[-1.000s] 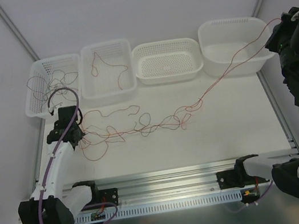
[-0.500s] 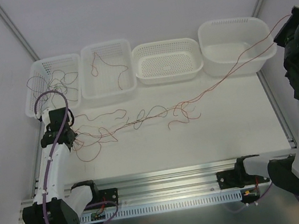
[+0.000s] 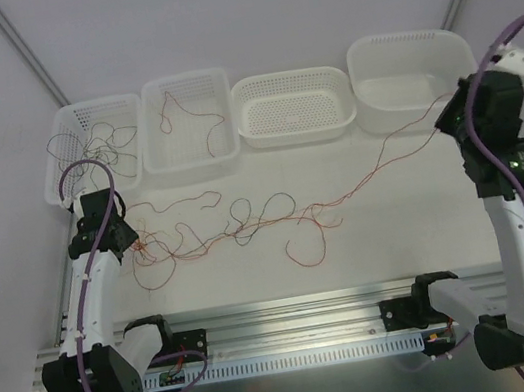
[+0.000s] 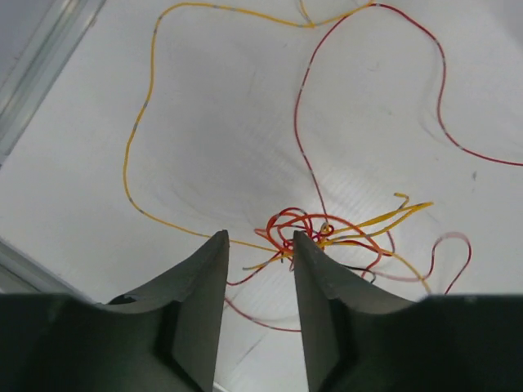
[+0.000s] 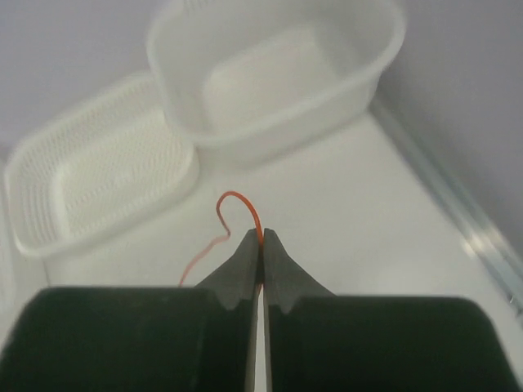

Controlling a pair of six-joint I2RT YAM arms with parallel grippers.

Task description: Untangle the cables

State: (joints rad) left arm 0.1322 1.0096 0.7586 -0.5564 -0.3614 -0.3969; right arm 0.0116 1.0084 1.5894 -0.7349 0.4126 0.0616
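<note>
Across the worktop (image 3: 401,232) the cables (image 3: 246,221) lie stretched from left to right. Their knot (image 4: 306,229) sits just in front of the left hand (image 4: 257,241), whose fingers are apart and hold nothing. The right hand (image 5: 261,241) pinches one red cable (image 5: 237,198) tight.

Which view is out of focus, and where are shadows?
Right wrist view: the white tub is blurred, the red cable sharper. Left wrist view: sharp, a faint grey shadow on the table above the cable knot. Top view: even light.

Left arm (image 3: 92,279) stretched forward, jaws parted; right arm (image 3: 517,224) upright, jaws shut.
</note>
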